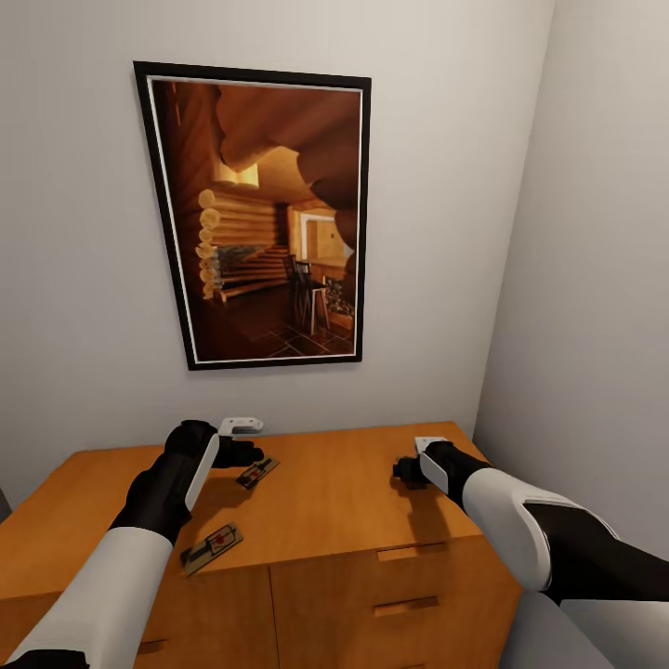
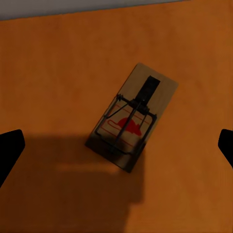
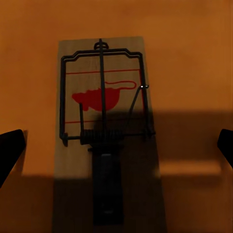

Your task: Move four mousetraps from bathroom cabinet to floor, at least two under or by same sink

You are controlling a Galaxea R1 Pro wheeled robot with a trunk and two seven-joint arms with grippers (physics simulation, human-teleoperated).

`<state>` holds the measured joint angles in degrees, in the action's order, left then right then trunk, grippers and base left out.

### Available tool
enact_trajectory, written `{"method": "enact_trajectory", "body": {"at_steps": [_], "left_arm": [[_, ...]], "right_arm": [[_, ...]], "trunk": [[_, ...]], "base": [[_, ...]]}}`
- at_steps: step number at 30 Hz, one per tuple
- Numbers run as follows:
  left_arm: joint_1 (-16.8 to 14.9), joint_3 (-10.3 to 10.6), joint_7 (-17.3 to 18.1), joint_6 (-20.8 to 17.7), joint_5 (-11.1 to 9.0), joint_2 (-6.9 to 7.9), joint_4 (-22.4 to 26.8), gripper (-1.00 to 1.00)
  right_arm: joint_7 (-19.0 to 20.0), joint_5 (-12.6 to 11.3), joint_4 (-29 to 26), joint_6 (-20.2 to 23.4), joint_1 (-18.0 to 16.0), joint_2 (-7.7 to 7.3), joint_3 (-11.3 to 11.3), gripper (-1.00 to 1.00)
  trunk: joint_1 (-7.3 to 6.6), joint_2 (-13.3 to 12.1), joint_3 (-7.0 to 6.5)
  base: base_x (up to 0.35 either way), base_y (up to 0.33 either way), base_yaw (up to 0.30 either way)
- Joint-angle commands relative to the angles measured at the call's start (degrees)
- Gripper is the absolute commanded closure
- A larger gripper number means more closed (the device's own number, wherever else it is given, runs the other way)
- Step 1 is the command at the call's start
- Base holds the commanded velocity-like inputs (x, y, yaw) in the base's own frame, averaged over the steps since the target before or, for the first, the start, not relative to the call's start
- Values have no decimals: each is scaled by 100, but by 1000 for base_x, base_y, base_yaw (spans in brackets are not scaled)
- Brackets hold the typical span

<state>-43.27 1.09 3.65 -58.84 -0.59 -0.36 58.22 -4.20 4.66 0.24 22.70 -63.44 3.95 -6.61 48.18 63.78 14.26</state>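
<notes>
Left pincer point(image 1: 249, 452) hovering released over one mousetrap point(image 1: 257, 473) on the cabinet point(image 1: 344, 502) top — tips flanking it well apart. Right pincer point(image 1: 406, 469) likewise spread wide above another mousetrap point(image 3: 103, 131). A nearer mousetrap point(image 1: 212, 546) lying by the left forearm. Judging next: descending squarely, straddling each board's narrow width — closing on wood, avoiding the wire.
</notes>
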Motion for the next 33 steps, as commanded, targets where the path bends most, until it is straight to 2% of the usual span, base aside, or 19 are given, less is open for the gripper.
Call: {"method": "enact_trajectory", "body": {"at_steps": [1, 33], "left_arm": [[-3, -1, 11, -26, -2, 1, 6, -100], [-4, -3, 13, -25, -2, 1, 6, -100]], "right_arm": [[-28, 62, 11, 23, -2, 1, -24, -100], [-31, 62, 99, 24, 89, 8, -24, -100]], "trunk": [[1, 4, 9], [1, 4, 9]], "base": [[0, 0, 0], [0, 0, 0]]}}
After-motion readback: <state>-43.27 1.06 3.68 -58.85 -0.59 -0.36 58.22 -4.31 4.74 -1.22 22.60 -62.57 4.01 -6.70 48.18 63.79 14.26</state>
